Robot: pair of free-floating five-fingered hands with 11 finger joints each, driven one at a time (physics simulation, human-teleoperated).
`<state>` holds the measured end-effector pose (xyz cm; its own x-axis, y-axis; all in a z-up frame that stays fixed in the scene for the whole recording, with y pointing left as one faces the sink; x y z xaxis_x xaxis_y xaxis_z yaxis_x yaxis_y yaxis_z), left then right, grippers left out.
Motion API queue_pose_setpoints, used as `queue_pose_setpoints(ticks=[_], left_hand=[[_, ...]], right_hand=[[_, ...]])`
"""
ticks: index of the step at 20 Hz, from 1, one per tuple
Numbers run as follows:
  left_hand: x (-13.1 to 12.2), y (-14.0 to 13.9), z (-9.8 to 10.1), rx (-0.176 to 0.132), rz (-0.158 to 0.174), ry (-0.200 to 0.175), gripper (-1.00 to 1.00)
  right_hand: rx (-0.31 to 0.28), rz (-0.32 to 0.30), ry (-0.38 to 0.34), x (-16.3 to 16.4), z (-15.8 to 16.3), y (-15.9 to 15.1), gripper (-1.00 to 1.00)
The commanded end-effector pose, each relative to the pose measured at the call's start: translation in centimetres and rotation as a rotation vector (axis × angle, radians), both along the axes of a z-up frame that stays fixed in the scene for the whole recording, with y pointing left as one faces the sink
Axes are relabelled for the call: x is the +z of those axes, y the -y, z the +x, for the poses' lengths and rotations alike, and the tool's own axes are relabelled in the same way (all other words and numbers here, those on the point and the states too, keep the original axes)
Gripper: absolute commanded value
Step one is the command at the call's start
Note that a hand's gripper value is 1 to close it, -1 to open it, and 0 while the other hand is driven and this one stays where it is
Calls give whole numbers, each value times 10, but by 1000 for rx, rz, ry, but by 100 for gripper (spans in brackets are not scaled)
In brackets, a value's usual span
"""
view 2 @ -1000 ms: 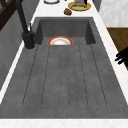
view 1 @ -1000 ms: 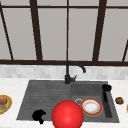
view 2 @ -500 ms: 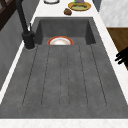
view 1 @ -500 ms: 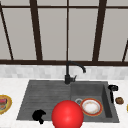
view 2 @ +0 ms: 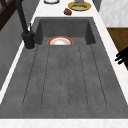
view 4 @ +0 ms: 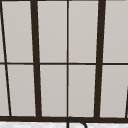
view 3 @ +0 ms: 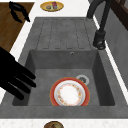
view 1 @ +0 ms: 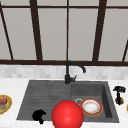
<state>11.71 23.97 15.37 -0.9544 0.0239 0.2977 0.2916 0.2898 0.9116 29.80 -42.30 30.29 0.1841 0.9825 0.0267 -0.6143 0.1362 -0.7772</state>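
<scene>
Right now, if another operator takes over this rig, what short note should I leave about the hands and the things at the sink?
Left hand: in the air at the front edge of the drainboard, touching nothing.
Right hand: fingers straight, holding nothing, over the right counter just above a small brown thing.
Things: the red-rimmed plate lies flat in the basin, beside the drain. A red ball shows low at the sink's front edge.
Done or left: nothing is in a grasp.
</scene>
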Motion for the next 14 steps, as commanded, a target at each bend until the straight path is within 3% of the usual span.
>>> queue_pose_setpoints(ticks=[1, 14], left_hand=[[0, 0, 0, 0, 0, 0, 0], [0, 0, 0, 0, 0, 0, 0]], right_hand=[[0, 70, -49, 8, -16, 17, -100], [2, 133, -41, 35, -62, 86, -100]])
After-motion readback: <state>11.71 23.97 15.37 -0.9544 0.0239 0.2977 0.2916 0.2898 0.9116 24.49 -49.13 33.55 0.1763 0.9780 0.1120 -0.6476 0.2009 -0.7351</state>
